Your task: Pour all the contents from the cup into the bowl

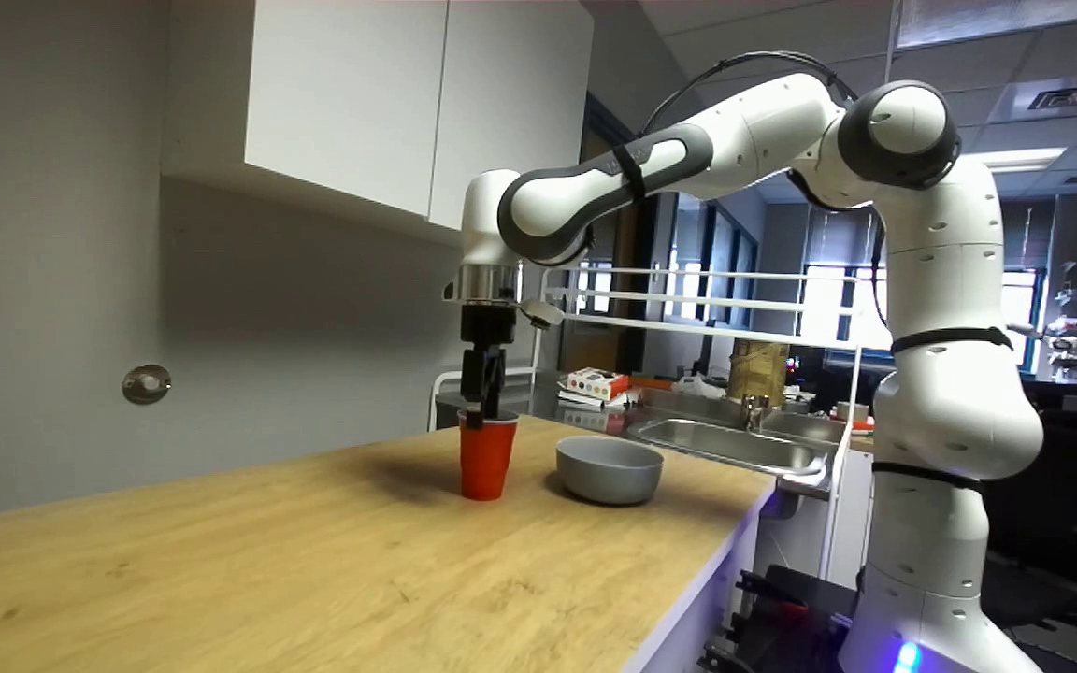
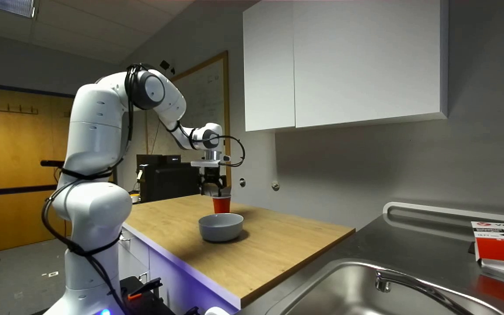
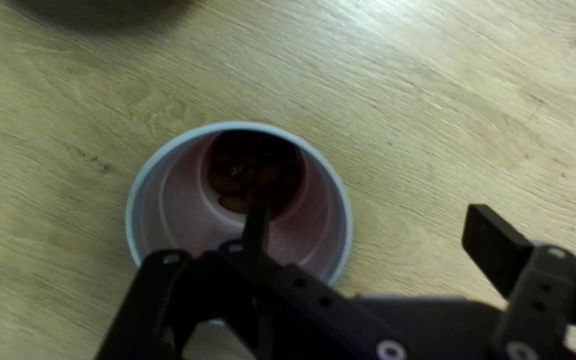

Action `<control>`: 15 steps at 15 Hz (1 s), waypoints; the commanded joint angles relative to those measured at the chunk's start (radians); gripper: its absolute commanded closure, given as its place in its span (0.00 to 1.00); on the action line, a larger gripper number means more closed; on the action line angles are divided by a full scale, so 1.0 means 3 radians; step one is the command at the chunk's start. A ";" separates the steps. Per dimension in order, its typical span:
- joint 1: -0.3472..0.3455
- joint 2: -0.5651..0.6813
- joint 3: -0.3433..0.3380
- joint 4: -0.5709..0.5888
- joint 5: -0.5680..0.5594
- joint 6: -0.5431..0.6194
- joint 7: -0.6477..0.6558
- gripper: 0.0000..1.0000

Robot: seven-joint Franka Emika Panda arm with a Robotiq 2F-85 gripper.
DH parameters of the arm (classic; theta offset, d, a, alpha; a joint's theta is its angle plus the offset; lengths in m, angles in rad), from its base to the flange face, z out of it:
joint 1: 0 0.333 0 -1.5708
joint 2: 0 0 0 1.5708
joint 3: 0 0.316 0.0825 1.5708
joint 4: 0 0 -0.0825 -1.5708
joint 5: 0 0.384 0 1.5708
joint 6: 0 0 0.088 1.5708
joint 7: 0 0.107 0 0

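The red cup (image 1: 488, 465) stands upright on the wooden table. It also shows in an exterior view (image 2: 222, 204) and, from above, in the wrist view (image 3: 183, 210). Small brown pieces (image 3: 233, 202) lie at its bottom. My gripper (image 3: 370, 230) is open in the wrist view. One finger reaches over or into the cup's mouth; the other is outside, right of the rim. In both exterior views the gripper (image 1: 484, 407) (image 2: 211, 189) points down at the cup's top. The grey bowl (image 1: 609, 475) stands upright close beside the cup, also in an exterior view (image 2: 220, 229). Its inside is hidden.
The wooden table (image 1: 314, 561) meets a wall at the back. A white wall cabinet (image 1: 342, 103) hangs above it. A metal sink (image 2: 348, 284) with a faucet (image 2: 409, 284) adjoins the table. A red and white box (image 2: 503, 243) lies beside the sink.
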 commanded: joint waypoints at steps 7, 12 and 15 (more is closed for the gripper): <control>-0.0007 0.0489 -0.0014 0.0311 -0.0023 -0.0162 0.0107 0.41; 0.0027 0.0411 -0.0013 0.0206 -0.0080 -0.0122 0.0198 0.80; 0.0018 0.0251 -0.0048 0.0040 -0.0216 -0.0037 0.0253 0.96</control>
